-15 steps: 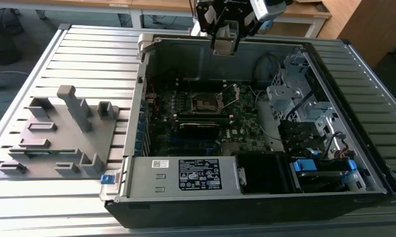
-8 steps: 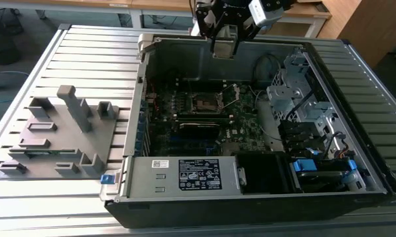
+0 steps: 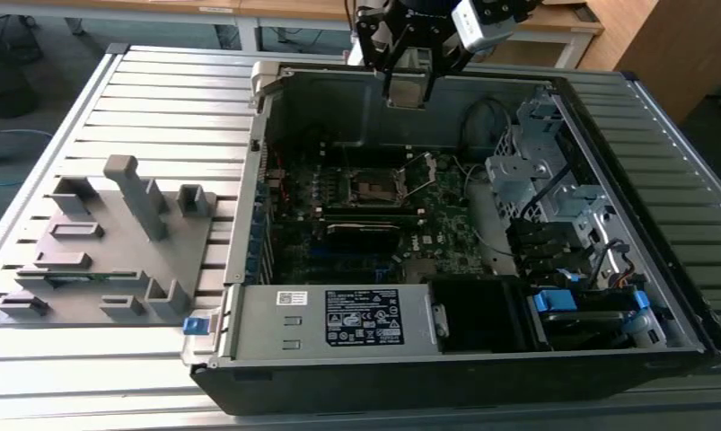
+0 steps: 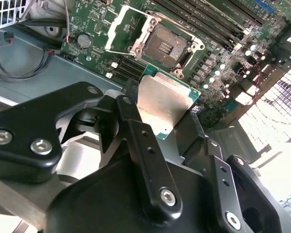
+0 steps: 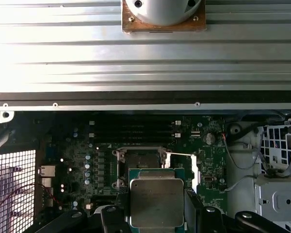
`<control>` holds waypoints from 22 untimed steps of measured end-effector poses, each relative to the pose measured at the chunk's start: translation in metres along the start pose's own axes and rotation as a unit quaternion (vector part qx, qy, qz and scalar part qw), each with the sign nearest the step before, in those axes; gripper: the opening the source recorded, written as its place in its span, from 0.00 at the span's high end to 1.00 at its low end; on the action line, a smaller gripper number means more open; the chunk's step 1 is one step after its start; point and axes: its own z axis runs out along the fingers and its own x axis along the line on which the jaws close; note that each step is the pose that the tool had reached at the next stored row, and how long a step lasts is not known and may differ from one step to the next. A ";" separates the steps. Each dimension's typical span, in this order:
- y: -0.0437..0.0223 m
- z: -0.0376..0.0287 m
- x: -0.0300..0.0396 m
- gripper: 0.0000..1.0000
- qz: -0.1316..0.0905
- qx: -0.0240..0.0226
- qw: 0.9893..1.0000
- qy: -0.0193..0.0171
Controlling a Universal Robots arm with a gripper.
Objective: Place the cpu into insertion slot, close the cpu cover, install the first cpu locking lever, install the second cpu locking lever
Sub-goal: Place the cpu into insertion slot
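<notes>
The cpu (image 4: 165, 104) is a small flat square with a dull silver face and a green edge. The gripper (image 4: 162, 110) holds it, black fingers (image 4: 131, 109) closed on its two opposite sides, up in the air above the green board (image 4: 218, 63). Beneath it lies the insertion slot (image 4: 165, 46), black and uncovered. Its cpu cover (image 4: 114, 28) is swung open beside it, and a thin metal lever (image 5: 182, 154) sticks out sideways. Long black memory slots (image 4: 203, 19) run close along one side of the slot, and loose cables (image 4: 19, 73) hang well apart. In the exterior view the gripper (image 3: 408, 90) hangs over the open computer case (image 3: 336, 121), inside its wall. The metal drive cage (image 3: 540, 171) crowds the exterior view's right, while the space straight above the slot is open.
</notes>
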 end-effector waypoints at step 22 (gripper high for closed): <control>-0.0007 0.0079 -0.0002 0.46 0.000 0.000 1.000 -0.001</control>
